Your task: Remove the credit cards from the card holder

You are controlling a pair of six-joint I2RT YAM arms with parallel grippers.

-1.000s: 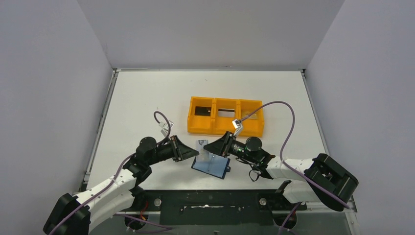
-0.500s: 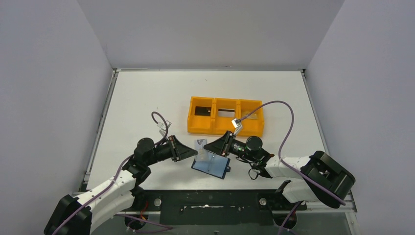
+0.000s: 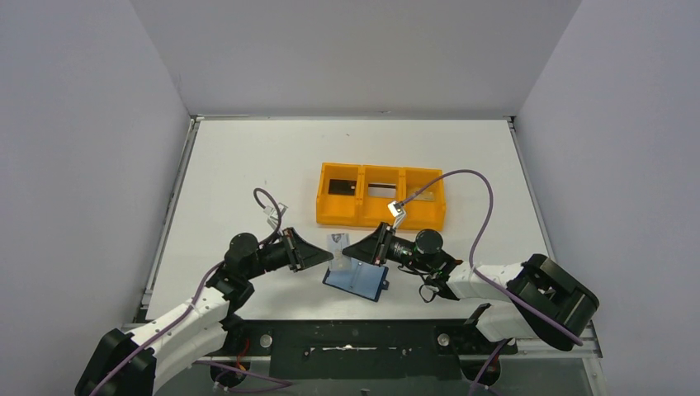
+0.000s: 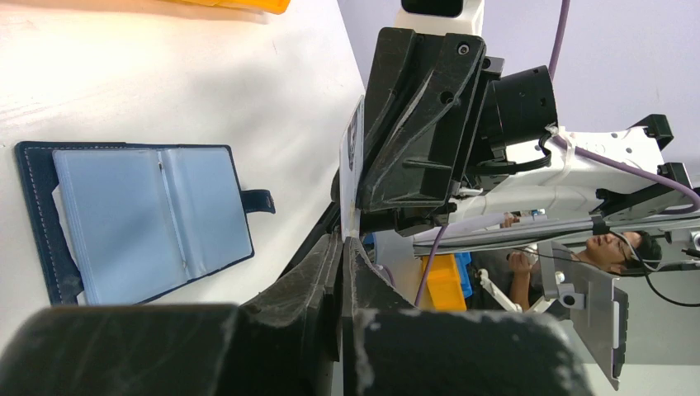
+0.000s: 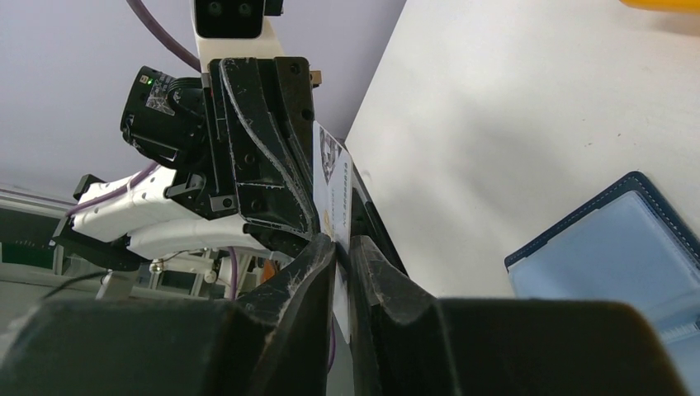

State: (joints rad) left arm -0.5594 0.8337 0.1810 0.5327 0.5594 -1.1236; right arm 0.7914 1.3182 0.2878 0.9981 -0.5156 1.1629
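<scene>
The card (image 5: 330, 177) is out of the card holder (image 3: 357, 279) and stands on edge in the air, just above the holder's 11 o'clock corner in the top view. The holder lies open and flat near the front edge of the worktop (image 3: 248, 165), pale blue sleeves up, closure tab toward 4 o'clock.

Change within the last second: the right hand (image 5: 342, 247) has narrowed onto the card. The card and both arms show almost no shift in position. The left hand (image 4: 342, 247) is fully closed, with the card's lower edge running down between its fingers. The right hand's fingers sit close together on the opposite edge, so both hands appear to hold the same card.

Judgement: this is a hand-over in progress — one card is extracted but not yet set down. Whether the sleeves contain further cards cannot be told from these views.

Pose: both arms are folded, elbows bent out to the sides. The left arm reaches in from 8 o'clock and the right from 4 o'clock, their hands nearly tip to tip at the card. The orange tray (image 3: 381, 216) sits at 12 o'clock of the card — near, not touching.
</scene>
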